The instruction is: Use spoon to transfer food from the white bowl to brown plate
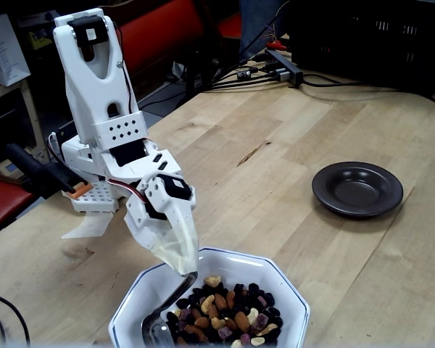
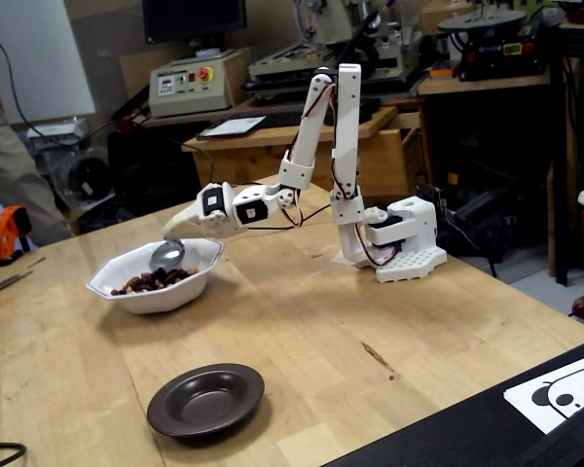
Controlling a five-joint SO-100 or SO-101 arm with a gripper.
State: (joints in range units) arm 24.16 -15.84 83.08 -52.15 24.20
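Observation:
My gripper (image 1: 184,262) (image 2: 182,230) is shut on the cream-taped handle of the silver spoon (image 1: 158,328) (image 2: 165,256). The spoon slants down, and its oval end sits inside the white bowl (image 1: 275,279) (image 2: 193,285), at the near-left side in a fixed view. It lies beside the food (image 1: 221,308) (image 2: 154,280), a heap of nuts and dark raisins; whether it touches them I cannot tell. The brown plate (image 1: 357,188) (image 2: 206,399) lies empty on the wooden table, well apart from the bowl.
The arm's white base (image 1: 94,196) (image 2: 401,248) is fixed to the table behind the bowl. Cables and a power strip (image 1: 279,67) run along the far edge. An orange tool (image 2: 10,230) sits at the left and a printed sheet (image 2: 565,389) at the front right corner.

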